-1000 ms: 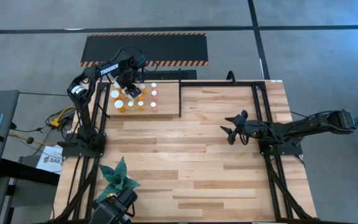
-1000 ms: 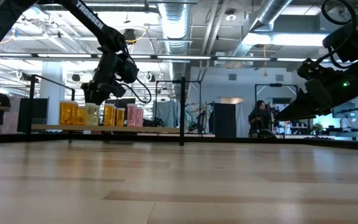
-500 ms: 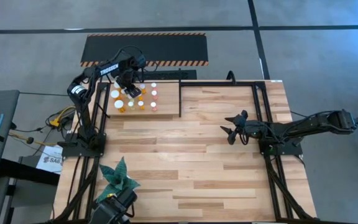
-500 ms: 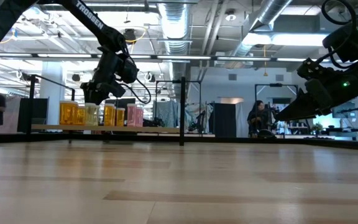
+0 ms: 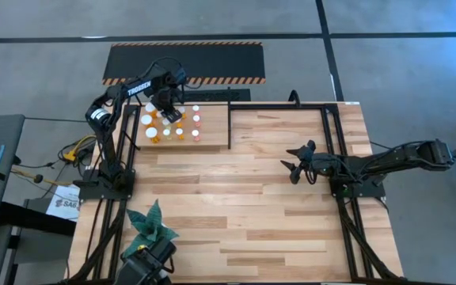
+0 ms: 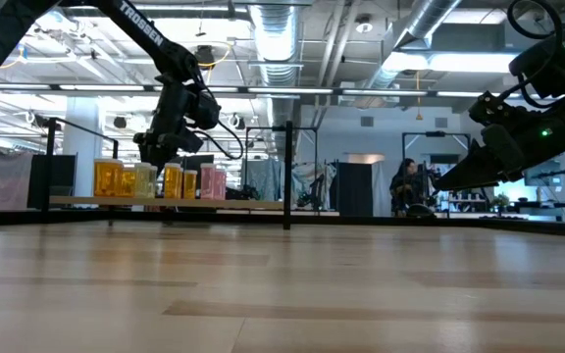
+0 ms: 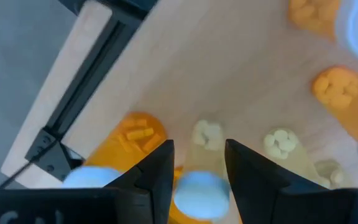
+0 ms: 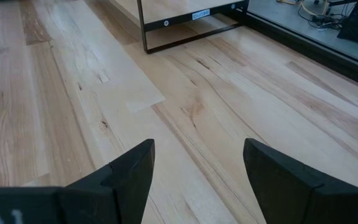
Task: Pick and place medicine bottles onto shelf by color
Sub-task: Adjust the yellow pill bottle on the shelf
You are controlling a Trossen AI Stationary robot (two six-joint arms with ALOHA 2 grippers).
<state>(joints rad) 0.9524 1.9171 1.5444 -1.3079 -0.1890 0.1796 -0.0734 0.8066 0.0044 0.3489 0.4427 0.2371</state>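
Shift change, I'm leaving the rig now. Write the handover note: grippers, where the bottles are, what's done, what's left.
Left gripper: over the shelf at the table's far left corner, fingers part open around a white-capped bottle in the group.
Right gripper: open, empty, waiting above bare table on the right side.
Bottles: all those in view stand on the shelf, orange ones toward the left, pinkish ones toward the right in the low view; none on the table.
Done: bottles are on the shelf.
Left: cannot tell whether the bottle between the fingers has been set down or is to be moved; check colour grouping, then park the left arm.
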